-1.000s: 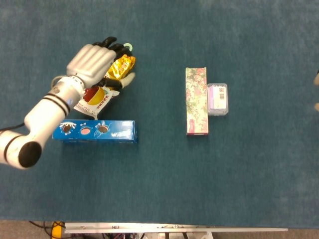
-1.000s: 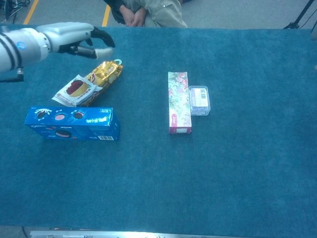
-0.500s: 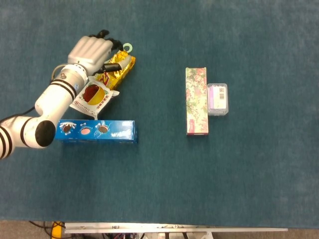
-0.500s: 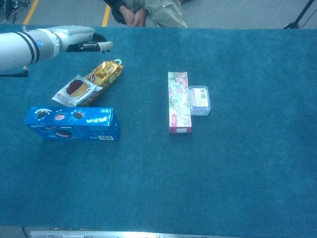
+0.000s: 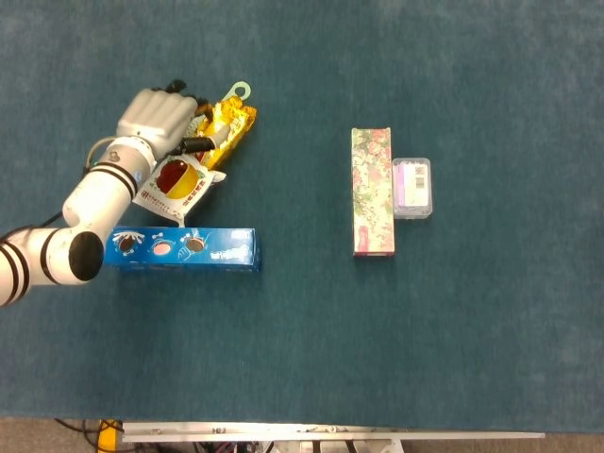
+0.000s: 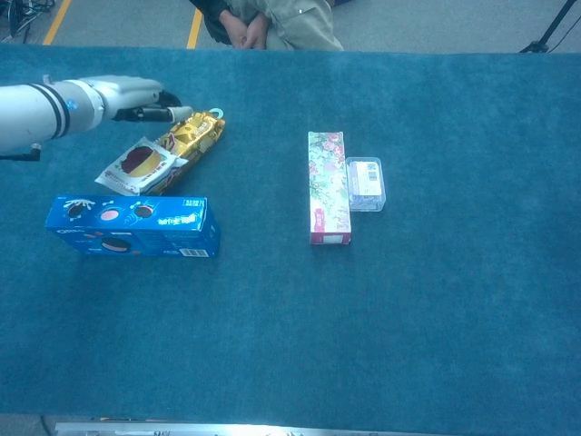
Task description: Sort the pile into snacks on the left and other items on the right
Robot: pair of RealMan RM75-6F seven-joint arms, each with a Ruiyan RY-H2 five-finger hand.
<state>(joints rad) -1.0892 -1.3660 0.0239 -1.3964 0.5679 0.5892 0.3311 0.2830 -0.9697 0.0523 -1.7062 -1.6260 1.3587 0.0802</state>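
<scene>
My left hand (image 5: 159,116) hovers just left of a gold snack bag (image 5: 231,130) on the left side of the table, holding nothing, its fingers apart. In the chest view the hand (image 6: 134,94) sits behind and left of the bag (image 6: 193,134), thumb pointing toward it. A white snack packet (image 5: 179,183) overlaps the bag's near end. A blue cookie box (image 5: 184,249) lies in front of both. Right of centre, a long floral box (image 5: 372,192) lies with a small clear plastic case (image 5: 411,187) touching its right side. My right hand is out of sight.
A seated person (image 6: 268,23) is at the far edge of the blue cloth table (image 6: 381,318). A metal rail (image 5: 330,434) runs along the near edge.
My left hand has moved a little leftward and dropped lower toward the table. The items have stayed in place.
</scene>
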